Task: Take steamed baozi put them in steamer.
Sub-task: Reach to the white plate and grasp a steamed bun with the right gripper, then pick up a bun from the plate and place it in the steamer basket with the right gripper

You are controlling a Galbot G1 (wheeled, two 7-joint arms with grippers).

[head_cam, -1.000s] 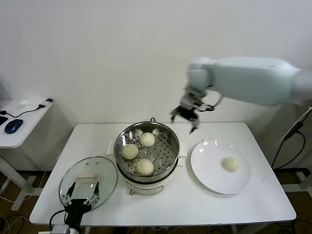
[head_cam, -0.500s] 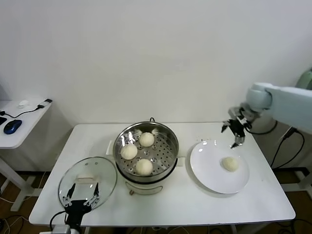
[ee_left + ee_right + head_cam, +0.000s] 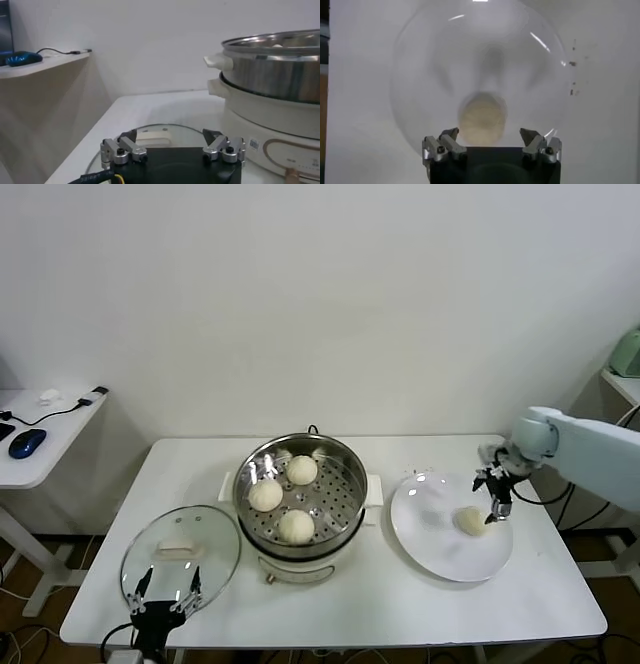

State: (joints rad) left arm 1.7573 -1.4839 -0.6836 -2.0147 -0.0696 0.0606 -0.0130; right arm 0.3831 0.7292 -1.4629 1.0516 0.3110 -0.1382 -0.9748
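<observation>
**One bun left on the plate**

The right gripper [image 3: 494,496] hangs over the white plate [image 3: 432,539], its fingers spread apart. The last steamed baozi [image 3: 471,520] sits on the plate just under and beside it, not touched. Three more buns [image 3: 296,526] lie in the steamer [image 3: 300,494], well off to the gripper's left. The left gripper [image 3: 160,607] waits at the near edge of the worktop [image 3: 400,604], fingers apart, above the glass lid [image 3: 181,549].

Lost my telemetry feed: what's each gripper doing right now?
Left gripper: open, empty, parked over the glass lid.
Right gripper: open, empty, above the last baozi on the white plate.
</observation>
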